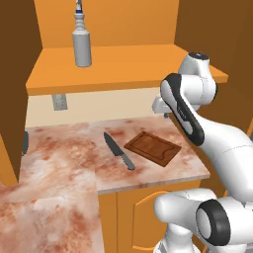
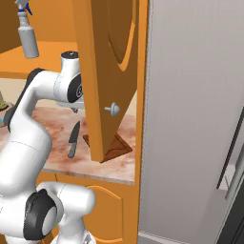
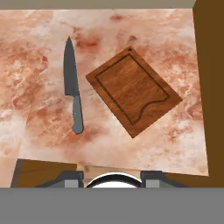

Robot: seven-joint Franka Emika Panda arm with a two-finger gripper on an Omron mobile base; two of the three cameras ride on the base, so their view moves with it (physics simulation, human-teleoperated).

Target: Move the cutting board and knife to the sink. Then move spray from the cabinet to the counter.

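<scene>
The cutting board (image 3: 134,91) lies flat on the marble table (image 1: 64,153), turned at an angle, with the knife (image 3: 72,84) just beside it and apart from it — blade pointing toward the back wall. The pincer (image 3: 112,177) hangs above both, touching neither; whether it is spread or clenched I cannot tell. The spray (image 1: 81,42) stands upright on the orange shelf (image 1: 123,69) of the cabinet (image 1: 104,20). An open brown cabinet door (image 2: 107,76) hides part of the board in the right base view.

Flat dark red-brown wooden cutting board (image 3: 133,91) lying askew on pink marble tabletop (image 3: 39,65), grey-handled dark-blade knife (image 3: 72,83) flat just beside it, apart, grey spray bottle (image 1: 81,42) upright on orange cabinet shelf (image 1: 123,69)
</scene>
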